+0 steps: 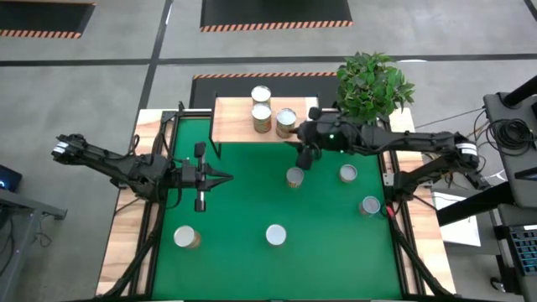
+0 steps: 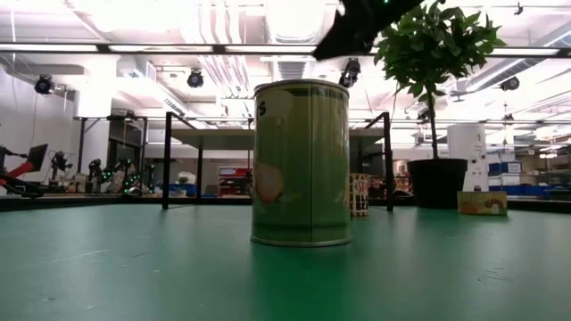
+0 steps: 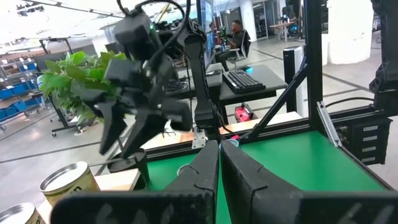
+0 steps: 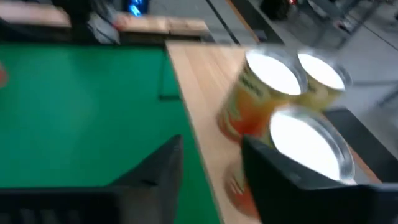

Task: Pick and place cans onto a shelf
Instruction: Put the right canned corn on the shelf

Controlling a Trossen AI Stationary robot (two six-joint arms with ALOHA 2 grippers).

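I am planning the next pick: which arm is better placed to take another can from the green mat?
Probably the right: its open, empty pincer hangs beside a can near the shelf. The left pincer waits shut at mid-table.

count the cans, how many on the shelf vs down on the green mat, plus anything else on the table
cans on the shelf: 3
cans on the green mat: 5
potted plant: 1
total: 9 things, 8 of them cans

Silver-topped, tan-sided cans [image 1: 276, 235] sit on a green table mat [image 1: 243, 201]; the shelf [image 1: 231, 122] top is light wood.
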